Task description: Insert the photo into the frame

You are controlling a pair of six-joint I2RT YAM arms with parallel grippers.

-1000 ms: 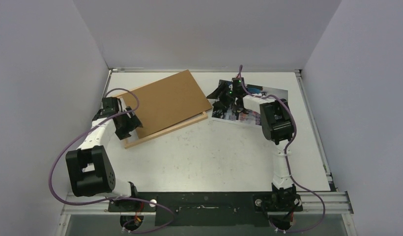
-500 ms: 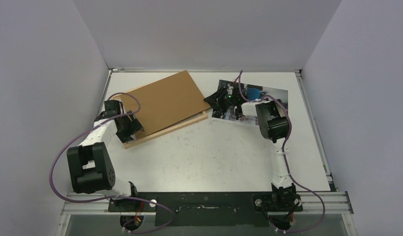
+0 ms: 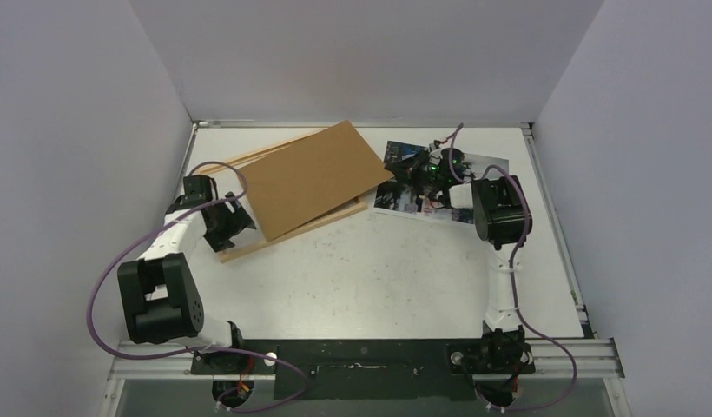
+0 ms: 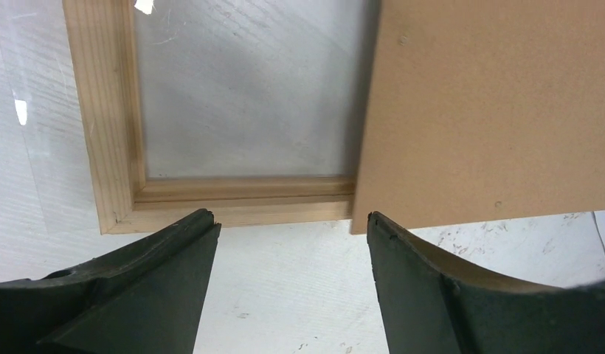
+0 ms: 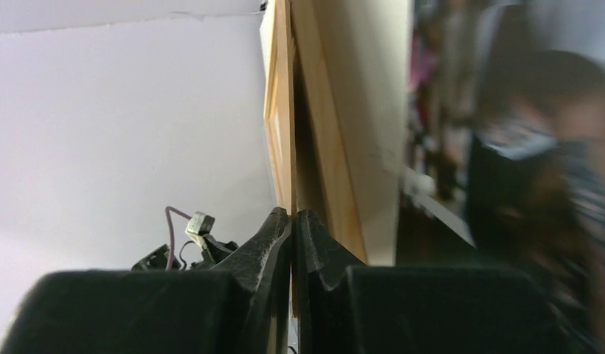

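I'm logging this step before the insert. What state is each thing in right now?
Frame: flat on the table, partly covered by the board, no photo inside.
Board: askew over the frame, edge pinched by the right gripper.
Photo: flat on the table, outside the frame.
Left gripper: jaws open, empty, at the frame's corner.
Right gripper: jaws shut on the board.
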